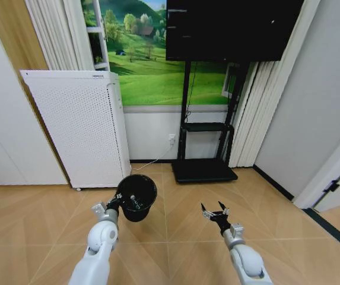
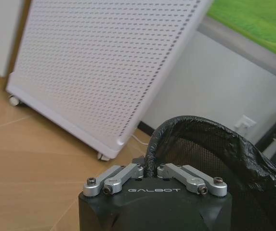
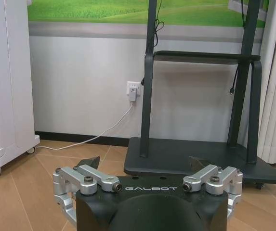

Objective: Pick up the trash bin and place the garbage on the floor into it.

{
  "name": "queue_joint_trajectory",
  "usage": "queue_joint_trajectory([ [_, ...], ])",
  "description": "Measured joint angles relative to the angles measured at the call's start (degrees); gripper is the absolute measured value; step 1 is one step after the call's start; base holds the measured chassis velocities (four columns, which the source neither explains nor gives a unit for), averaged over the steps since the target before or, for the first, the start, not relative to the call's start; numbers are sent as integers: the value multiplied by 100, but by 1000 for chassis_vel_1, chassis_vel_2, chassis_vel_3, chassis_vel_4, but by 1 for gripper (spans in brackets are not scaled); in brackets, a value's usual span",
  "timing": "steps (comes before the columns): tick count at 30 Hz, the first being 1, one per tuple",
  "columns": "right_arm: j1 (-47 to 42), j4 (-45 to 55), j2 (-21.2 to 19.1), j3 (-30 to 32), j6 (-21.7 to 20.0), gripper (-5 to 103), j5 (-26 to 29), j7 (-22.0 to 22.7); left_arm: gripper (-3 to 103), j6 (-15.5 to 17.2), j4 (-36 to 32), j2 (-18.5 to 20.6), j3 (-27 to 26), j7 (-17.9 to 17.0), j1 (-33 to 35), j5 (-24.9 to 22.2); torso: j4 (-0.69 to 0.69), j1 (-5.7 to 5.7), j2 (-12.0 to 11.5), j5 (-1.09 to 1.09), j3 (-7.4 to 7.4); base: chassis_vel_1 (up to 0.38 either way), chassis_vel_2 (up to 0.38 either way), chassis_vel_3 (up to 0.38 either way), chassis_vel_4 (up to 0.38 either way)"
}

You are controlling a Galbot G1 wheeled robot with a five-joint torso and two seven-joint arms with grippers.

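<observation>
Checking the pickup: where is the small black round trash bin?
Head view: the black round trash bin is held by the left gripper, left of centre, before the white perforated appliance.

L hand clamped, R hand open.

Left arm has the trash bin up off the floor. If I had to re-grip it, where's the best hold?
The rim. The left gripper already pinches the trash bin at its near rim, one finger inside and one outside. The bin is round, tapered and too wide to span, so I'd come from the robot's side, over the lip. The right gripper is open and free.
</observation>
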Motion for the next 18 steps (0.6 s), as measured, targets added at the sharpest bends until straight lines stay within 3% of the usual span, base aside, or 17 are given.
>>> queue_joint_trajectory([
  [3,22,-35,-2,-8,0,100,-4,-1,7,-13,-43,-56,-84,-168,94,-79,0,0,0,0,0,0,0,0,0],
  [5,59,-97,-7,-13,0,100,-11,-4,7,-51,-96,-160,-263,-531,282,-156,0,0,0,0,0,0,0,0,0],
  [6,59,-97,-7,-13,0,100,-11,-4,7,-51,-96,-160,-263,-531,282,-156,0,0,0,0,0,0,0,0,0],
  [7,69,-145,-15,-13,4,100,-13,-11,7,-104,-107,-226,-430,-795,414,-163,0,0,0,1,0,0,0,0,0],
  [10,70,-196,-17,-9,24,100,-22,-25,7,-224,-59,-304,-654,-937,558,-204,1,0,0,1,0,0,0,0,0],
  [14,67,-222,-17,2,34,100,-27,-27,7,-443,82,-329,-760,-945,616,-282,0,0,0,1,0,0,0,0,0],
  [18,78,-266,-24,20,48,100,-28,-28,7,-689,265,-312,-834,-522,766,-267,0,0,0,0,0,0,0,0,0],
])
